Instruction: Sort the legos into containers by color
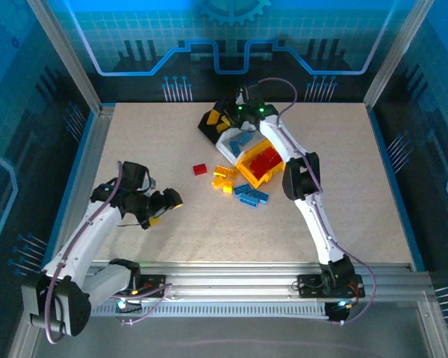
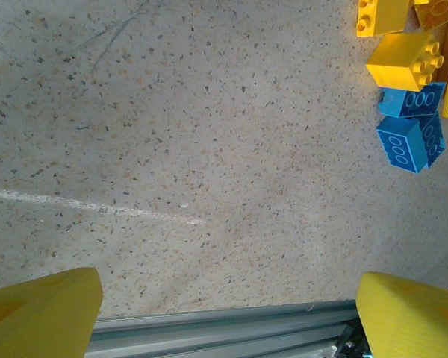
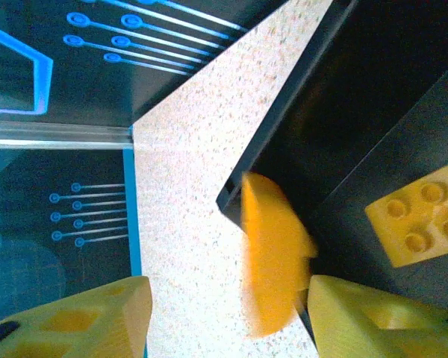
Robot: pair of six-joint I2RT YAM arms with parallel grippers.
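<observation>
Legos lie loose on the counter (image 1: 134, 134) in the overhead view: a red brick (image 1: 200, 169), a yellow cluster (image 1: 224, 177) and a blue cluster (image 1: 251, 195), all just in front of three joined bins. The black bin (image 1: 211, 119), white bin (image 1: 225, 142) and yellow bin (image 1: 248, 177) run in a diagonal row, with red bricks in the yellow one and blue bricks in the white one. The left fingers (image 1: 168, 200) hover over bare counter well left of the pile. The right fingers (image 1: 246, 112) hang above the black bin.

From the left wrist, the left fingers (image 2: 41, 313) stand wide apart with nothing between them. The yellow cluster (image 2: 405, 60) and blue cluster (image 2: 403, 142) sit in the top right corner.

From the right wrist, the right fingers (image 3: 82, 321) are apart. A blurred orange brick (image 3: 272, 253) shows between them at the black bin's (image 3: 343, 112) corner, close to one finger and clear of the other. A yellow brick (image 3: 422, 212) lies inside that bin.
</observation>
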